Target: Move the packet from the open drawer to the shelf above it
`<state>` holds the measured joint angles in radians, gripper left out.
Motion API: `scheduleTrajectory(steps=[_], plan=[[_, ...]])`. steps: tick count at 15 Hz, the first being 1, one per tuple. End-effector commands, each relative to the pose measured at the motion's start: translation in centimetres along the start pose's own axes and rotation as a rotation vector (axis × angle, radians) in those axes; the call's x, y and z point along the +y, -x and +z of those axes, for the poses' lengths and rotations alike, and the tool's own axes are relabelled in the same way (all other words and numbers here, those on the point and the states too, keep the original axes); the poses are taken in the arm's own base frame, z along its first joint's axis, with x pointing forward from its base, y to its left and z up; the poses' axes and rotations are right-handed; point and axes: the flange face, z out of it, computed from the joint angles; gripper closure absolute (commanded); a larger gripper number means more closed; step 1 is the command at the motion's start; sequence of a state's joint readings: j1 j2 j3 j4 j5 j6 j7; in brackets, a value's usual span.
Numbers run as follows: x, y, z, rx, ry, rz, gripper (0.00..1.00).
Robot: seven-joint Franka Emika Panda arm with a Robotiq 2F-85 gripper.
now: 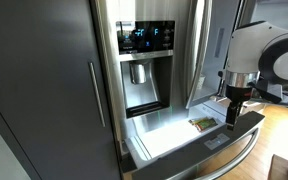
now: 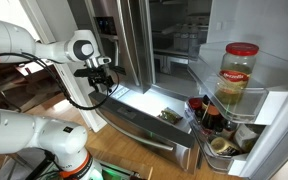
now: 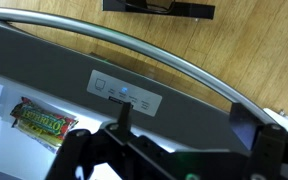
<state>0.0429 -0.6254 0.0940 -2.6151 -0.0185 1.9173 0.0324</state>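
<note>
The green packet with yellowish print lies flat on the white floor of the open drawer. It also shows in an exterior view and at the left of the wrist view. My gripper hangs open and empty above the drawer's front edge, beside the packet and apart from it. In the wrist view its two fingers straddle the drawer's steel front with its small control panel, and the bar handle curves beyond it. The fridge shelves show above the drawer.
An open fridge door holds a large jar and several bottles beside the drawer. The closed door with a water dispenser and a tall dark cabinet door stand on the other side. Wooden floor lies below.
</note>
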Motion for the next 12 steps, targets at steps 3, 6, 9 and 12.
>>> scheduleTrajectory(steps=[3, 6, 9, 12], plan=[[3.6, -0.3, 0.6, 0.058, 0.011, 0.177, 0.0], [7.2, -0.7, 1.0, 0.133, 0.014, 0.334, 0.0], [10.2, -0.7, 2.7, 0.17, -0.041, 0.497, 0.0], [13.3, -0.2, 4.7, 0.219, -0.066, 0.652, 0.0]])
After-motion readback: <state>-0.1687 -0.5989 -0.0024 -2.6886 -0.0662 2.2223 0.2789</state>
